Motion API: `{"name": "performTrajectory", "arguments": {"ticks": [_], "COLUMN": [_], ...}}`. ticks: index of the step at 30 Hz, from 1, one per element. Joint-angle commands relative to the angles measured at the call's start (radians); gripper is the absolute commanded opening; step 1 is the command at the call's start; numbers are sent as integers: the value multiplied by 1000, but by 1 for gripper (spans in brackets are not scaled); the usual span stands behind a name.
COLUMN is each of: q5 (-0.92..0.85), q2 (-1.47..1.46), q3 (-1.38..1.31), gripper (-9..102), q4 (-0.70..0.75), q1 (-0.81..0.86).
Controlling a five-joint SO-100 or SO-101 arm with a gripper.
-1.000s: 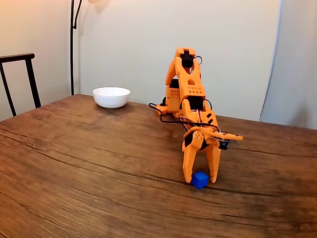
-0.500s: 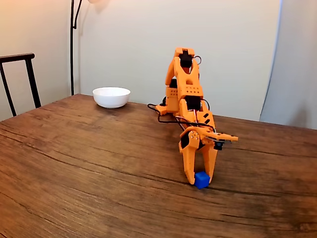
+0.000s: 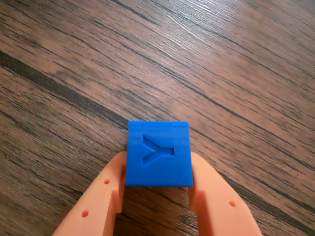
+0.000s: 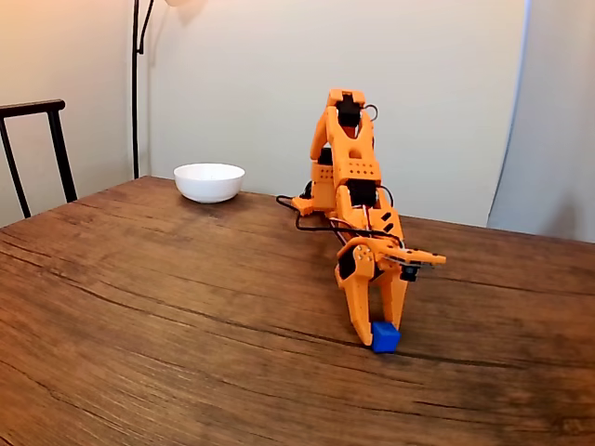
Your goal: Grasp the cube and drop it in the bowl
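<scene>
Between the orange hand's [image 3: 158, 196] two fingers, clamped on its side faces, the blue cube [image 3: 158, 153] rests on the wooden desk [image 4: 167, 307]. Rigid, light, smooth plastic, it should hold by those flat sides. Far off the hand, beyond the arm's base, waits the white bowl [image 4: 209, 182].

chair [image 4: 37, 149] cut off (left edge)

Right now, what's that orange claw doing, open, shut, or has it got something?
Gripper: shut on the blue cube, one finger against each side, with the cube down at the wooden table.
</scene>
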Motion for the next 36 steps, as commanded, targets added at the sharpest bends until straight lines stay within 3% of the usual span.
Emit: {"name": "performTrajectory", "arguments": {"ticks": [1, 15, 27, 36], "q5": [-3, -5, 61, 149], "q2": [15, 58, 391, 687], "q3": [-3, -81, 161, 238], "gripper": [8, 7, 7, 7], "q4": [-8, 0, 11, 322], "q1": [9, -3, 51, 97]}}
